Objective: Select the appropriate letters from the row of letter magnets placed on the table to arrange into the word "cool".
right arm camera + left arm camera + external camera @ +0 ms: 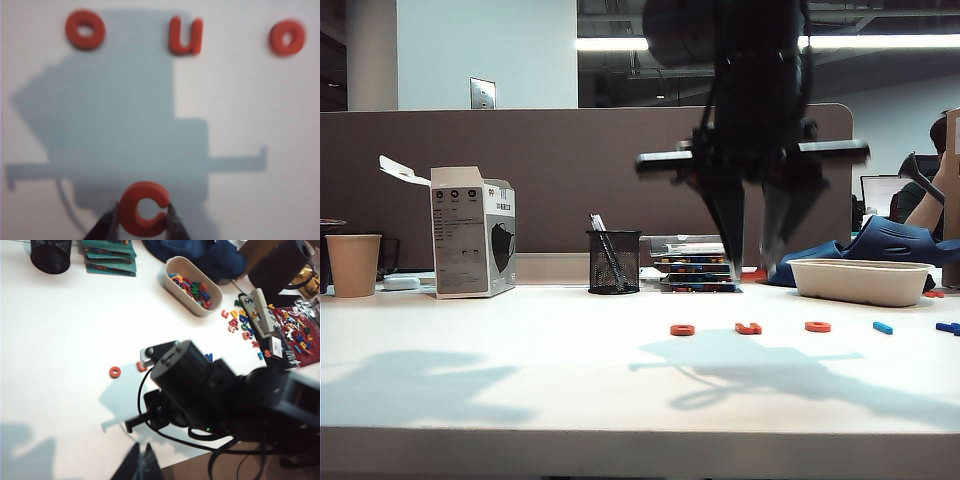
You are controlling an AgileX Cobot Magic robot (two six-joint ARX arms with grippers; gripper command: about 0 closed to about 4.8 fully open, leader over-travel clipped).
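My right gripper (143,206) is shut on the orange-red C (133,204), one finger on each side of it. In the exterior view that gripper (752,262) hangs blurred above the table (520,370), the C (754,273) showing at its tips. Below it lies the row of letter magnets: an O (682,329), the hook-shaped one (748,328), a second O (817,326) and the light-blue bar (883,327). The right wrist view shows both O's (85,30) (286,37) either side of the hook (185,36). My left gripper (142,459) hovers shut over the table's near edge, holding nothing.
A darker blue magnet (948,327) lies at the row's right end. A white oval tray (860,281) of loose letters, stacked clear trays (697,268) and a mesh pen holder (614,262) stand behind the row. A box (473,245) and paper cup (353,264) stand far left.
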